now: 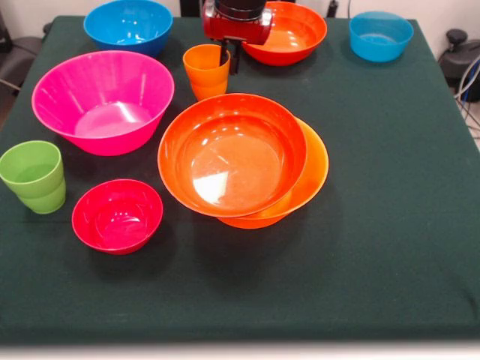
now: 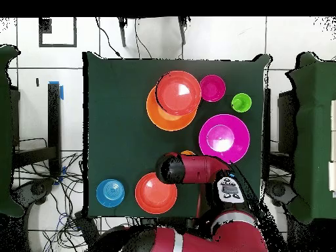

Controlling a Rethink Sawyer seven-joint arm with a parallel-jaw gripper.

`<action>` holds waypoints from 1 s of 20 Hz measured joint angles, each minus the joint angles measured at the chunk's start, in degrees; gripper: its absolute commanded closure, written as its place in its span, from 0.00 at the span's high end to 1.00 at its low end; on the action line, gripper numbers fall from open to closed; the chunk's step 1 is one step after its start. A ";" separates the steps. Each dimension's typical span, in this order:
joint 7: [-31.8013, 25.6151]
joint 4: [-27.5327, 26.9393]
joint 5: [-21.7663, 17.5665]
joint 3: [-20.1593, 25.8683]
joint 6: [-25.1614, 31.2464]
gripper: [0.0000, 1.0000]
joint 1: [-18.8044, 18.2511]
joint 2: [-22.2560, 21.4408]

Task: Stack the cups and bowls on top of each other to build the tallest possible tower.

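A: Front view, centre frame: the tower (image 1: 232, 154) is a red-orange bowl sitting off-centre in the wide orange bowl (image 1: 315, 176).

B: And the gripper (image 1: 231, 54)?

A: Top centre, its dark fingers at the rim of the orange cup (image 1: 206, 71). Whether it's clamping, I can't tell.

B: Around it?

A: Pink bowl (image 1: 103, 101) at left, green cup (image 1: 34, 176) at far left, crimson bowl (image 1: 117, 215) lower left, two blue bowls (image 1: 127, 25) along the top, all on the dark green table (image 1: 375, 225).
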 measured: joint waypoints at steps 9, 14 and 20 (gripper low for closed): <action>0.00 0.02 0.66 -0.45 0.01 0.00 0.11 -0.19; 0.00 0.06 3.00 -0.18 4.35 0.00 0.07 -3.05; 0.00 0.06 4.75 -0.03 11.40 0.00 0.07 -6.51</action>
